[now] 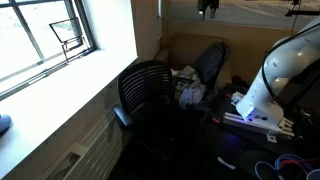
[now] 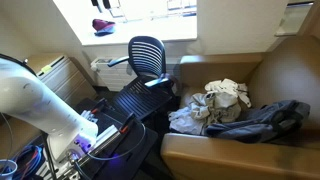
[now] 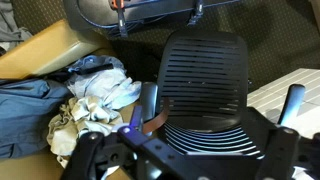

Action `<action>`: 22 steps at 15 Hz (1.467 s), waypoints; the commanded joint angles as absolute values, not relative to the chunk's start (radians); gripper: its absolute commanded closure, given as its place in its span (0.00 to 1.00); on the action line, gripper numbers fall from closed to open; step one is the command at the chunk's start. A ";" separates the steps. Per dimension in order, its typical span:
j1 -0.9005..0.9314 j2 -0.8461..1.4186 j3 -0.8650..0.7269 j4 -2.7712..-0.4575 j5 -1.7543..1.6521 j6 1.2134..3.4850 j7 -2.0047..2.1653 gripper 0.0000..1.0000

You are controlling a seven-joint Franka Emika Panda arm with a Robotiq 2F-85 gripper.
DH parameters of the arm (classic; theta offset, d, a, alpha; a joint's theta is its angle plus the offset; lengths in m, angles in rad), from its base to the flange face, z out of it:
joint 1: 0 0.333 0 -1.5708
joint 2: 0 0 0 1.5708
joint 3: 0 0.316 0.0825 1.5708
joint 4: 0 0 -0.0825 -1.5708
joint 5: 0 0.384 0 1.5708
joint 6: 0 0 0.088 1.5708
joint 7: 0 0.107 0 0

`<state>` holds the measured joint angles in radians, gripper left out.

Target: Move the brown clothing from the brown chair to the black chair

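The brown clothing (image 3: 72,125) is a crumpled tan cloth on the brown chair (image 3: 40,55), among other clothes. It also shows in an exterior view (image 2: 224,96). The black mesh chair (image 3: 205,80) stands next to it and shows in both exterior views (image 1: 148,85) (image 2: 148,55). Its seat holds no clothing. My gripper (image 3: 190,165) is open and empty, high above the black chair's seat. In an exterior view only its dark tip (image 1: 208,8) shows at the top edge.
A dark grey-blue backpack (image 2: 262,120) and a pale blue-white garment (image 3: 105,88) lie on the brown chair too. A thin brown strap (image 3: 152,122) lies by the black chair's seat edge. The robot base (image 1: 262,100) with cables stands beside the chairs. A window (image 1: 45,40) and radiator (image 2: 105,70) are nearby.
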<state>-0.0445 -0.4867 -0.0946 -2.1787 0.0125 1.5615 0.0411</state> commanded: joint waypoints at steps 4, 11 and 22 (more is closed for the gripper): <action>-0.058 -0.485 -0.084 -2.177 0.017 1.560 0.036 0.00; -0.058 -0.485 -0.084 -2.177 0.017 1.560 0.036 0.00; 0.031 0.017 0.039 -2.133 0.075 1.662 0.164 0.00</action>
